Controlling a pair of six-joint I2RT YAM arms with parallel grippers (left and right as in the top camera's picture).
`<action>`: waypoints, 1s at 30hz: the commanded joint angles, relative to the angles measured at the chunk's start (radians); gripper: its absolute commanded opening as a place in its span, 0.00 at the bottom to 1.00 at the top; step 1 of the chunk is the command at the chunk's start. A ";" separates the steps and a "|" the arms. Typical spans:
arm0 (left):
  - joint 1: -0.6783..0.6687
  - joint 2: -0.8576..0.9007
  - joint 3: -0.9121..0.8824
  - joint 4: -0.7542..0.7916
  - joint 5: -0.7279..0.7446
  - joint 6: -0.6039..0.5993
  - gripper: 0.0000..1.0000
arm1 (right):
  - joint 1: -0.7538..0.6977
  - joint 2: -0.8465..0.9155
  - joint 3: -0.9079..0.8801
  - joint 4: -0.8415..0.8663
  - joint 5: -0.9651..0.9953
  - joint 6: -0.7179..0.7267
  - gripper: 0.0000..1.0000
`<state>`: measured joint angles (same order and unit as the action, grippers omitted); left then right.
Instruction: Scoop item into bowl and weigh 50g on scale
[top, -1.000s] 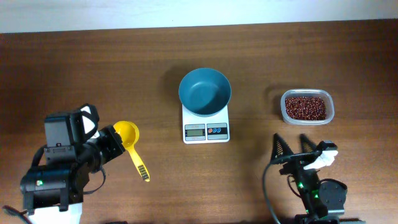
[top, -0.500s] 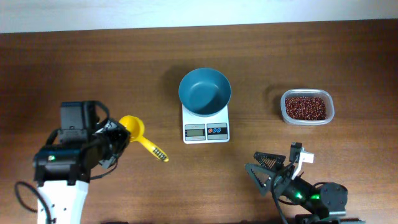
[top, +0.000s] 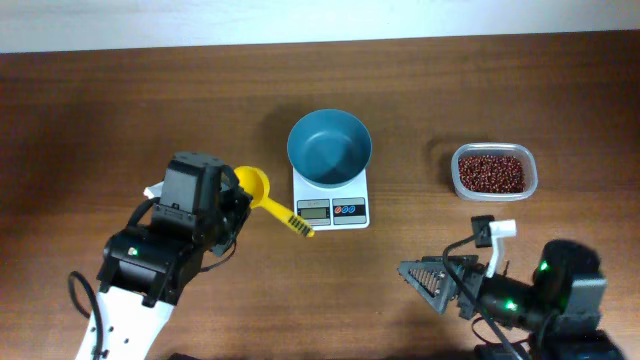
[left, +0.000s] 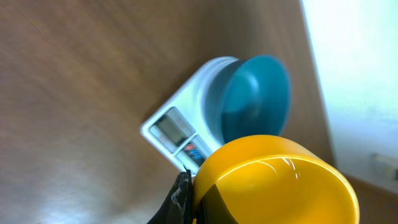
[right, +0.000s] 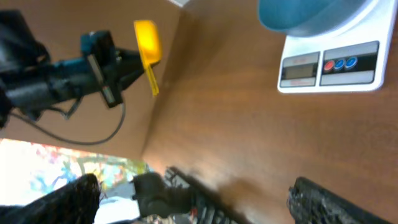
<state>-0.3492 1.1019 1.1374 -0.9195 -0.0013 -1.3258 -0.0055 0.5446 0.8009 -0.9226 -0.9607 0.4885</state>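
The teal-blue bowl (top: 329, 147) is empty and stands on the white scale (top: 331, 209). The red-brown beans (top: 490, 171) fill a clear container (top: 530, 178) at the right. My left gripper (top: 236, 197) is shut on the cup of a yellow scoop (top: 252, 184), just left of the scale, with the handle pointing toward the scale's front. In the left wrist view the scoop (left: 273, 180) fills the lower right, with the bowl (left: 255, 96) and scale (left: 177, 127) beyond. My right gripper (top: 428, 276) is open and empty, raised at the front right, pointing left. The right wrist view shows the scale (right: 329, 65) and the scoop (right: 148, 46).
The left arm's body (top: 150, 255) covers the table's front left. The right arm's base (top: 560, 295) sits at the front right. Bare wood lies between the scale and the bean container and along the back of the table.
My left gripper has carried the yellow scoop right and back, up to the scale's left side. My right gripper has swung to point left, high over the front of the table.
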 joint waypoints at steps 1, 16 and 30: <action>-0.052 0.040 0.010 0.077 -0.043 -0.091 0.00 | 0.005 0.065 0.208 -0.195 -0.007 -0.289 0.99; -0.294 0.317 0.136 0.308 0.067 -0.135 0.00 | 0.005 0.025 0.494 -0.457 0.485 -0.230 0.99; -0.142 0.351 0.266 0.192 0.174 -0.072 0.00 | 0.005 0.003 -0.151 0.550 0.023 0.159 0.77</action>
<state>-0.5243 1.4494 1.3792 -0.7208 0.1303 -1.4227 -0.0055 0.5514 0.7238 -0.4023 -0.8314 0.5945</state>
